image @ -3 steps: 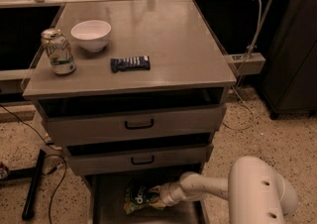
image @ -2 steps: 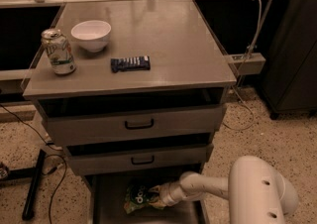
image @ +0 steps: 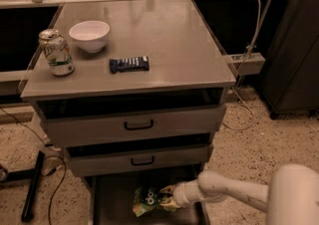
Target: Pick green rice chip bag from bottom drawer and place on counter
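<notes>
The green rice chip bag point(image: 146, 200) is being lifted off the floor of the open bottom drawer point(image: 112, 206), below the two upper drawers. My gripper point(image: 166, 196) reaches in from the right on a white arm and its tips sit at the bag's right edge, gripping it. The counter point(image: 169, 45) is the broad grey top of the cabinet, above.
On the counter stand a white bowl point(image: 89, 35), a soda can point(image: 56, 53) and a flat dark blue wrapped bar point(image: 129, 64). The two upper drawers point(image: 134, 126) jut out slightly above the bottom drawer. A power strip point(image: 244, 63) and cables are at the right.
</notes>
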Tool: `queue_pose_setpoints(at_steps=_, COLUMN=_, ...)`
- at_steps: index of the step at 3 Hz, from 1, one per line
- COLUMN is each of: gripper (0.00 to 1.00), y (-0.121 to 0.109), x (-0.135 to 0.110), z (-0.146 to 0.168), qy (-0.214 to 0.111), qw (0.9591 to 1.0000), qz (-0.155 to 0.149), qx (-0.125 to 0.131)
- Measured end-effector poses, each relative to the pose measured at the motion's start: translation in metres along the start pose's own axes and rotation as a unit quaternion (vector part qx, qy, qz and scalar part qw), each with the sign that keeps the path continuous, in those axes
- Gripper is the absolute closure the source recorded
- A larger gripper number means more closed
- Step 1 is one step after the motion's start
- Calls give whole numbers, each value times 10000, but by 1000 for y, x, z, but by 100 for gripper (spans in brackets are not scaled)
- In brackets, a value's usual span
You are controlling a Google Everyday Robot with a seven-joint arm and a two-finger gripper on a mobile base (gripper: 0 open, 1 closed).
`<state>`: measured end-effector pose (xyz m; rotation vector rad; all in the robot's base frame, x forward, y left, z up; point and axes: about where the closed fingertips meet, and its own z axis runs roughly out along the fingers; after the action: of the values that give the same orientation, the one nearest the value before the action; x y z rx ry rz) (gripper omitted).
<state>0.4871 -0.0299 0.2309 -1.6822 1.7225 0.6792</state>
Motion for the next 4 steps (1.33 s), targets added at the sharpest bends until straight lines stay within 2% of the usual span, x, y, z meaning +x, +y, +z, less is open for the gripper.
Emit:
queue_pose_setpoints(at_steps=1, gripper=100, y=6, x=-24, z=-65, qy=36, qw=9996, qz=-264, qx=129)
queue_pose_setpoints(at_steps=2, gripper=100, y=6, x=-53, z=-128, qy=277, qw=9975, qz=-567, qx=308)
queue_pose_setpoints(at_steps=4, gripper=100, y=-9, x=-121, z=-258, qy=851, qw=9872, qz=-988, qx=919)
